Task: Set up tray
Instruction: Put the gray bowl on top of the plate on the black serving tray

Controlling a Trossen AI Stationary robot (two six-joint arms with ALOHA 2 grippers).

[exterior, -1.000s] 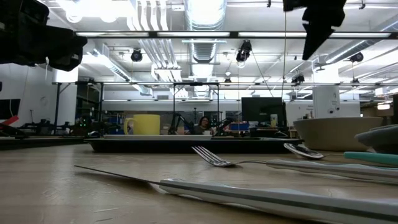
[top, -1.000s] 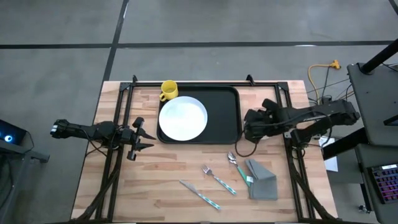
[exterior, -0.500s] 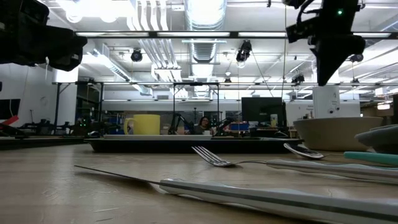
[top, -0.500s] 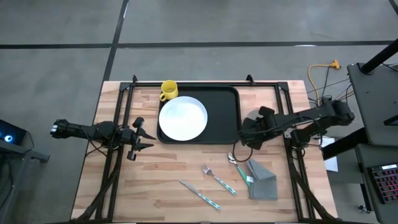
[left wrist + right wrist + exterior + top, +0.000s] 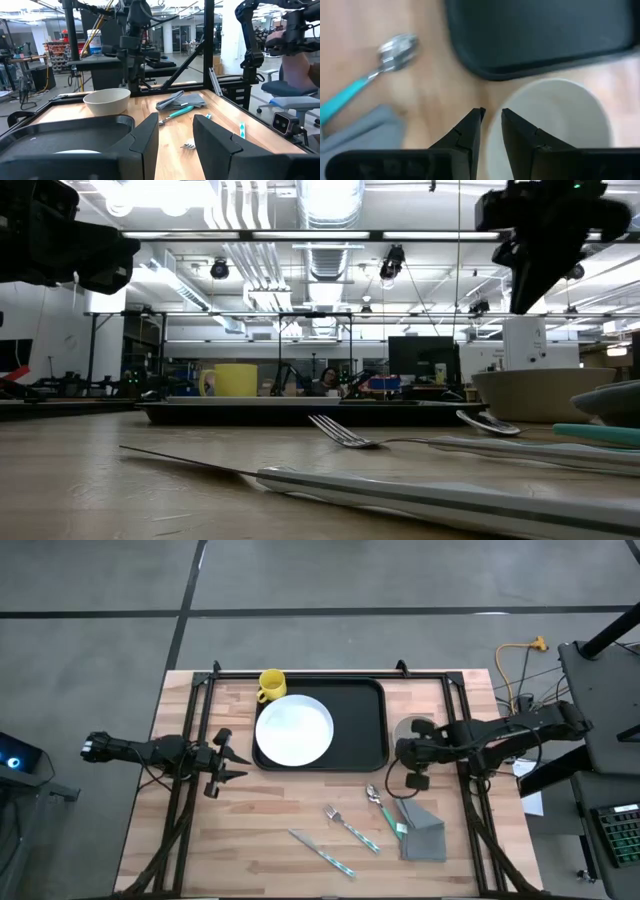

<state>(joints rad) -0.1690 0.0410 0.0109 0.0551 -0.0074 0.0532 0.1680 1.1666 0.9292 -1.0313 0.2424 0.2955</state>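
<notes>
1. Your tray [image 5: 345, 725] is black, rectangular, with rounded corners and a low raised rim. It sits at the far middle of the table [image 5: 270, 850], its long side running left to right.
2. On its left half lies a white plate [image 5: 294, 730]. A yellow mug [image 5: 271, 685] stands at the tray's far left corner, whether on the rim or just off it you can't tell from above. The right half of the tray is bare.
3. No readable writing or brand marks on the tray or anything near it.
4. Right gripper [image 5: 491, 122] hovers just right of the tray's near right corner, over the near-left edge of a pale bowl [image 5: 555, 120] that stands beside the tray. Its fingers are a narrow gap apart with nothing between them.
5. Left gripper [image 5: 228, 762] waits left of the tray, jaws apart, holding nothing.
6. Nearer to you on the table: spoon [image 5: 379, 802] with a teal handle, fork [image 5: 350, 828], knife [image 5: 320, 852], and a folded grey napkin [image 5: 422, 830] at the right.
</notes>
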